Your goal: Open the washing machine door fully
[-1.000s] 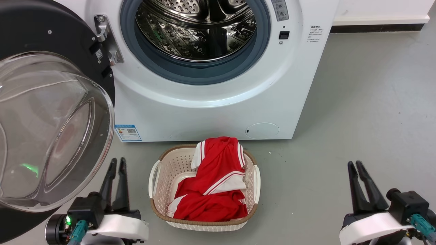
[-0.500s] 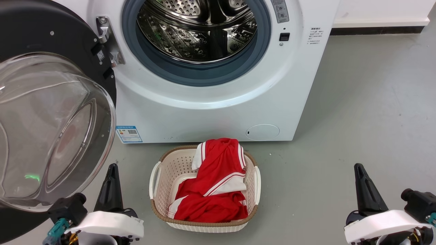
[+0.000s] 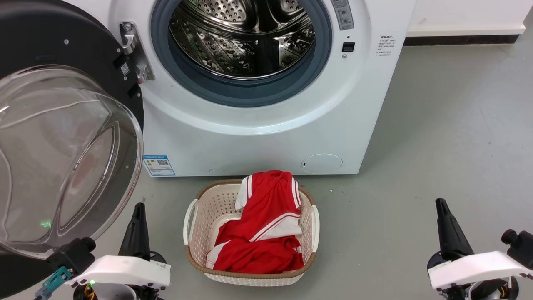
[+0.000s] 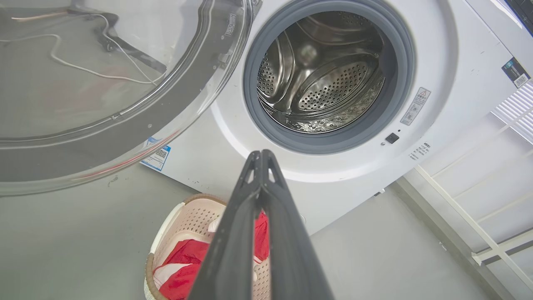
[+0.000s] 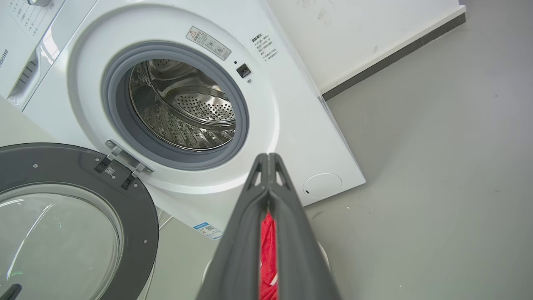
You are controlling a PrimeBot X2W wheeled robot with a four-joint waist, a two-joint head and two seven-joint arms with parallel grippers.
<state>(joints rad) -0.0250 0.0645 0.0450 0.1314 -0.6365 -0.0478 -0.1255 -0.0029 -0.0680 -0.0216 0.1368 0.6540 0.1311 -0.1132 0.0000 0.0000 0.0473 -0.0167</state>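
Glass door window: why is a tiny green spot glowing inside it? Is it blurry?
Head view: the green spot in the clear glass bowl of the glossy black washing machine door is probably a reflection of the green light by the left claw, not blur; left wrist view: the same glass shows pale wavy streaks.

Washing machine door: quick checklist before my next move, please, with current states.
1. Washing machine door stands wide of the drum opening: ok.
2. Door at its full stop: cannot tell.
3. Left gripper shut, apart from the door: ok.
4. Right gripper shut, holding nothing: ok.
5. Laundry basket apart from both grippers: ok.
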